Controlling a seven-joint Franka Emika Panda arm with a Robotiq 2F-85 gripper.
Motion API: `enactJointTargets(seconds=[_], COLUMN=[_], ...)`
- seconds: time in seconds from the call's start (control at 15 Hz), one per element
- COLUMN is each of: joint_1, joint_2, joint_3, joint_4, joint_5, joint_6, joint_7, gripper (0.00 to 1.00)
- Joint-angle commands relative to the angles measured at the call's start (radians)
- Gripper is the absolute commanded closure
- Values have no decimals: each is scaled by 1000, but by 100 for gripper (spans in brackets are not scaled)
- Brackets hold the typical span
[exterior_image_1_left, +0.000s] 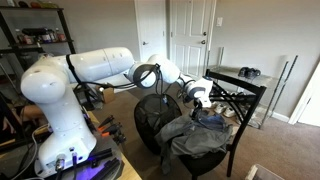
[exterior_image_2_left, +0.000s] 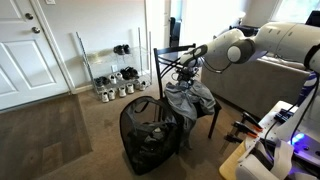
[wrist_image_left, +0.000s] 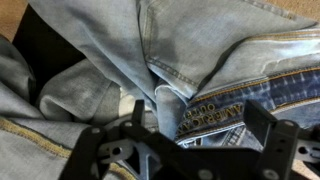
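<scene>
Light blue jeans (wrist_image_left: 180, 50) fill the wrist view, crumpled, with a darker waistband and printed label (wrist_image_left: 215, 108) showing. My gripper (wrist_image_left: 200, 125) is open, its two black fingers wide apart just above the waistband; contact cannot be told. In both exterior views the gripper (exterior_image_1_left: 200, 103) (exterior_image_2_left: 183, 72) hovers over the pile of jeans and clothes (exterior_image_1_left: 205, 128) (exterior_image_2_left: 188, 98) draped on a black chair (exterior_image_1_left: 243, 95) (exterior_image_2_left: 170, 52). A black mesh hamper (exterior_image_1_left: 155, 120) (exterior_image_2_left: 150, 135) stands on the carpet next to the chair, with dark clothing inside.
A wire shoe rack (exterior_image_2_left: 115, 80) (exterior_image_1_left: 250, 72) with shoes stands by the wall behind the chair. White doors (exterior_image_2_left: 25, 50) (exterior_image_1_left: 190, 35) are shut. A couch (exterior_image_2_left: 255, 90) lies past the chair. A cluttered shelf (exterior_image_1_left: 30, 35) stands behind the robot base.
</scene>
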Motion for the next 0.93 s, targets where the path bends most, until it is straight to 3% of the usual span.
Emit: enactJointTargets(seconds=[0.0,0.53,0.6,0.67,0.73,0.87], joint_1=[-10,-6,-12,-25,-10,-12], joint_2=[0,9,10,10,11,11], joint_3=[17,1,16,57,18,36], joint_4=[-5,-21,-16,-11,-3,-3], joint_5=[16,-1,-4,-3,-11,-5], joint_6=[-12,56,33,35,23,23], joint_7=[112,281,246,130,215,173], gripper=[0,0,0,0,0,0])
